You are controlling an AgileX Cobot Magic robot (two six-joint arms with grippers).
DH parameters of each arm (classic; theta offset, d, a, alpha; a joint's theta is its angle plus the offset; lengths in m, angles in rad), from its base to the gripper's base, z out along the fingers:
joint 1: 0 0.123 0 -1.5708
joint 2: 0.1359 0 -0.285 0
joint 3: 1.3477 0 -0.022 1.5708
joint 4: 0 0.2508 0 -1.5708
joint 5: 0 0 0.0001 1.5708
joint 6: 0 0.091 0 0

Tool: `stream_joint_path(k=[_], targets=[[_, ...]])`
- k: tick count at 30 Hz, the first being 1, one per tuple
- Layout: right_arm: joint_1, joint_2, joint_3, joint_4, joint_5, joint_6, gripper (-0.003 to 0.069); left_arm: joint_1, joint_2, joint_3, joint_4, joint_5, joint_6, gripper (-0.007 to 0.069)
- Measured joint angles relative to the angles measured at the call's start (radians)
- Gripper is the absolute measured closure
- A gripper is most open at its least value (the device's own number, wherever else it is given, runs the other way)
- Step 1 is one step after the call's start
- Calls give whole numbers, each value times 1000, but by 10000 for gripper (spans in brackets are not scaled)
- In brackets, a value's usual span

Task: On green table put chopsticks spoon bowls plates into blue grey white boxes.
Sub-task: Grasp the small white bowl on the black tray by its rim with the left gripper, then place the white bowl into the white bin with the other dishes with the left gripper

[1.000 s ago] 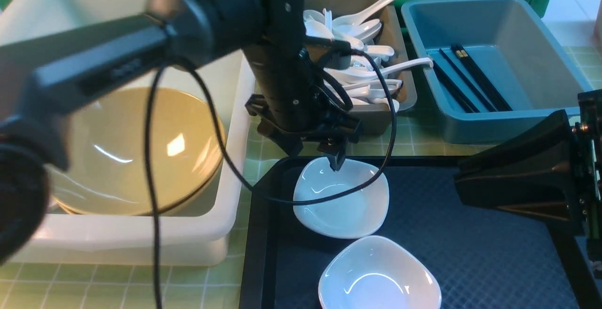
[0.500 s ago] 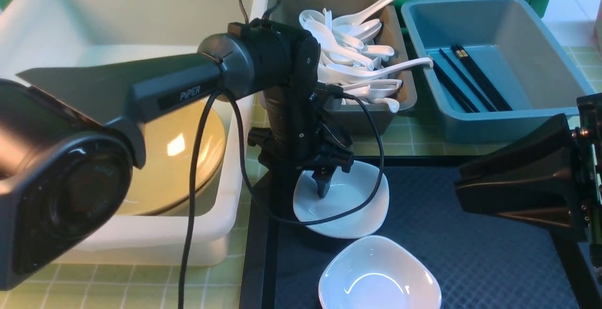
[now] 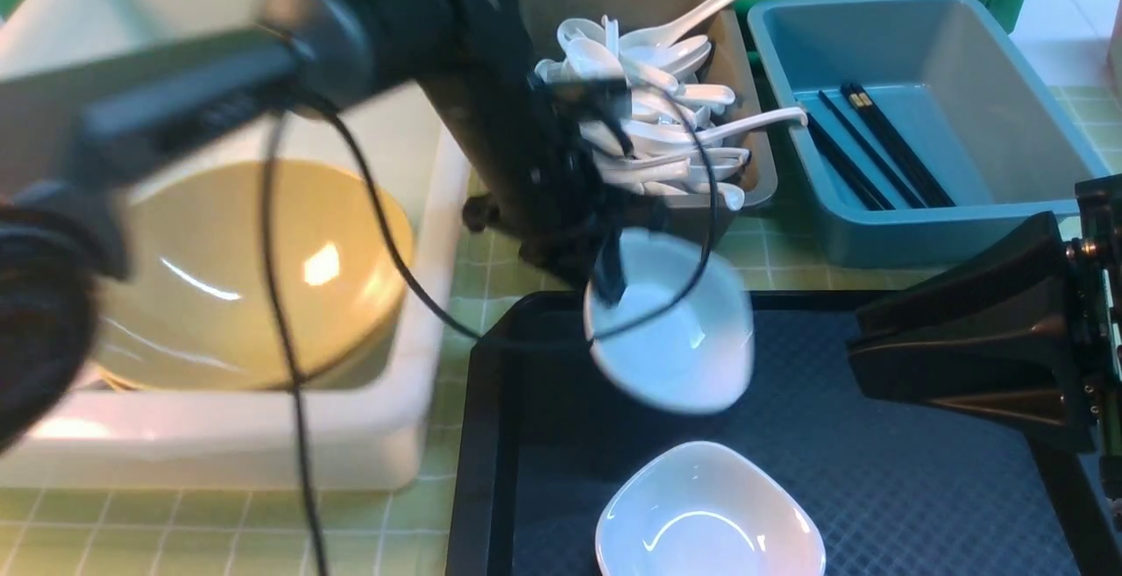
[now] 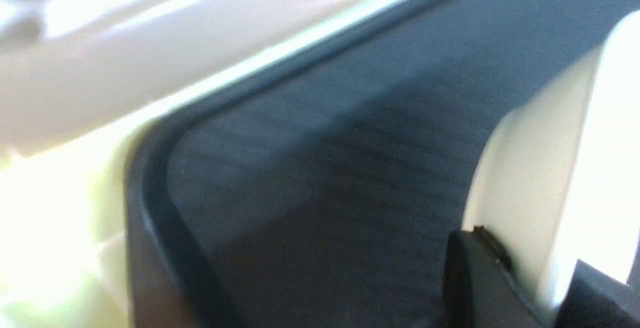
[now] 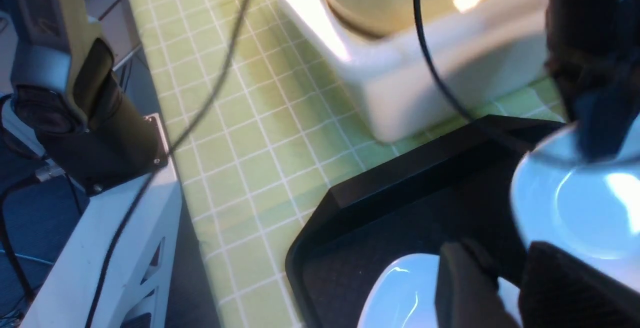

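My left gripper (image 3: 609,282) is shut on the rim of a white square bowl (image 3: 679,344), which hangs tilted above the black tray (image 3: 877,436). The left wrist view shows the same grip: the bowl's wall (image 4: 530,183) is pinched in the left gripper (image 4: 530,268). A second white bowl (image 3: 710,515) lies on the tray's near part. My right gripper (image 5: 505,263) hovers open over the tray's right part, nothing between its fingers. The white box (image 3: 421,313) holds yellow plates (image 3: 254,269). Spoons (image 3: 666,120) fill the grey box (image 3: 761,186), and black chopsticks (image 3: 877,151) lie in the blue box (image 3: 920,234).
The right arm's black body (image 3: 964,339) stands over the tray's right side. A black cable (image 3: 394,252) trails from the left arm across the white box's corner. The three boxes line the far side of the green checked table (image 5: 260,133).
My left gripper came down onto the far bowl's rim, shut on it, and has lifted it up and slightly right, tilted. The right arm has hardly moved.
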Motion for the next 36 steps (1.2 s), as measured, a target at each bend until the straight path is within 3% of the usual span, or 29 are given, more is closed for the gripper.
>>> stream_joint_path(k=[4,7,10,16,17,19,23,27,32,36], targets=[[0,0,0,19,4,-49,478,67,-162,-1,-19,36,27,610],[0,5,-8,113,12,-166,478,197,-324,-2,-22,60,52,610],[0,16,-34,141,30,-200,485,287,-388,-2,-25,67,69,610],[0,79,-127,159,72,-222,620,676,-538,63,-51,75,62,610],[0,93,-145,159,78,-224,630,792,-551,113,-60,75,41,610],[8,111,-167,161,85,-227,636,919,-547,199,-62,65,9,610],[39,127,-177,162,89,-230,636,1043,-515,334,-10,8,-18,610],[72,131,-178,162,100,-232,636,1075,-500,420,141,-72,-83,610],[77,131,-178,162,114,-234,636,1008,-479,430,335,-101,-204,610],[77,131,-178,162,115,-234,636,943,-442,430,419,-108,-253,610]])
